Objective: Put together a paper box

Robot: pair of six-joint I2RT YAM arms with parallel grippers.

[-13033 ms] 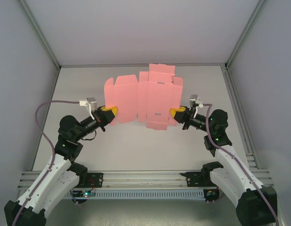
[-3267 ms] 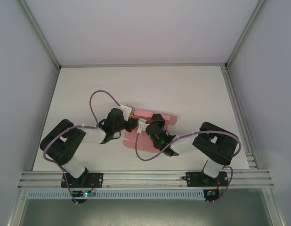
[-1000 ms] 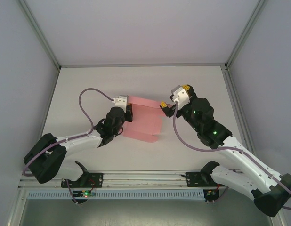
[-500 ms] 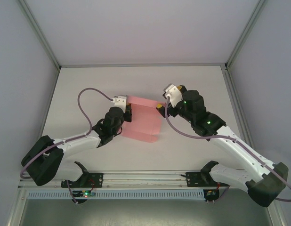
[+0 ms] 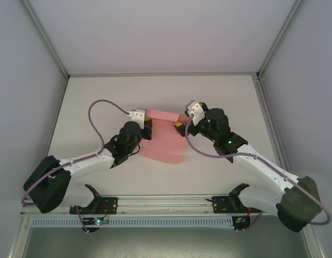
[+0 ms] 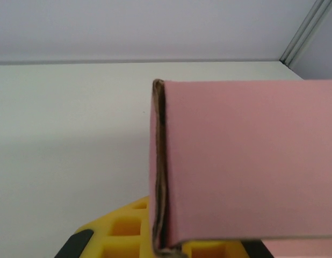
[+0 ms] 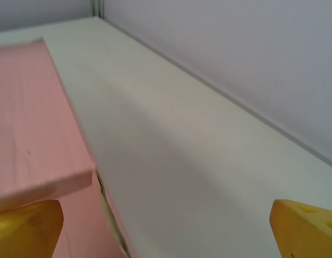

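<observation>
The paper box (image 5: 163, 142) is a low pink card box lying in the middle of the white table (image 5: 225, 97), with its back wall standing up. My left gripper (image 5: 146, 127) is shut on the box's left side wall. In the left wrist view that wall's edge (image 6: 160, 161) runs down between the yellow fingers (image 6: 120, 231). My right gripper (image 5: 180, 123) stands open at the box's right end. In the right wrist view the box (image 7: 26, 118) sits over the left fingertip (image 7: 26, 228), and part of the pink card and bare table lie between the jaws.
Grey walls enclose the table on three sides, with metal posts at the back corners. A metal rail (image 5: 166, 201) carrying the arm bases runs along the near edge. The left arm's purple cable (image 5: 99, 105) loops over the table at the left.
The right arm has swung left and turned its wrist, bringing its open gripper up against the box's right end. The left gripper has moved down and across, and the box has been folded up from flat.
</observation>
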